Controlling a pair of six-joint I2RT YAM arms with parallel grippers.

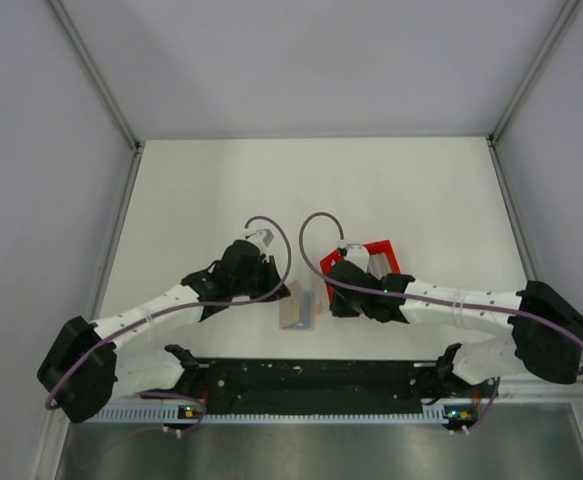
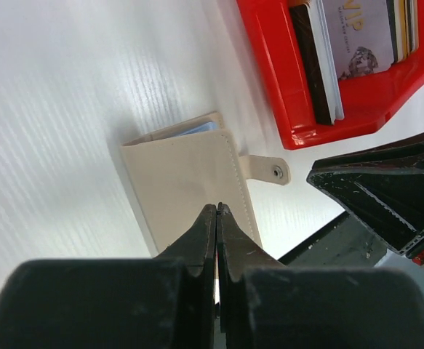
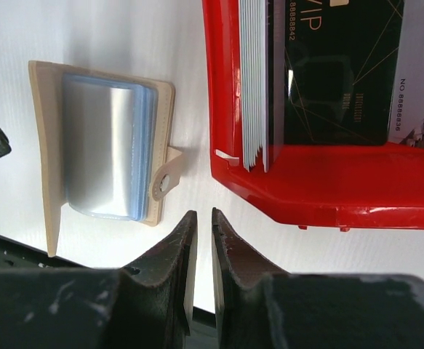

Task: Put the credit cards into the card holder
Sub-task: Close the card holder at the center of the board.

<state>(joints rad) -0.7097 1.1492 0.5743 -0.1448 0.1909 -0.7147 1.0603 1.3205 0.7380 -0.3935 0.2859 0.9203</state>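
The card holder point(image 2: 182, 174) is a beige wallet lying partly open on the white table, its snap tab point(image 2: 273, 171) sticking out. Bowed clear pockets point(image 3: 102, 145) show inside it in the right wrist view. Several credit cards point(image 3: 328, 73) stand on edge in the red tray point(image 3: 328, 189), a black one facing me. My left gripper point(image 2: 217, 207) is shut, its tips just over the wallet's beige cover, with nothing seen between them. My right gripper point(image 3: 204, 213) hovers over bare table between wallet and tray, a narrow gap between its fingers and nothing in it.
The red tray point(image 1: 383, 250) sits right of the wallet point(image 1: 296, 310) in the top view. A black rail point(image 1: 311, 378) runs along the near table edge between the arm bases. Part of the right arm point(image 2: 386, 189) shows close by in the left wrist view.
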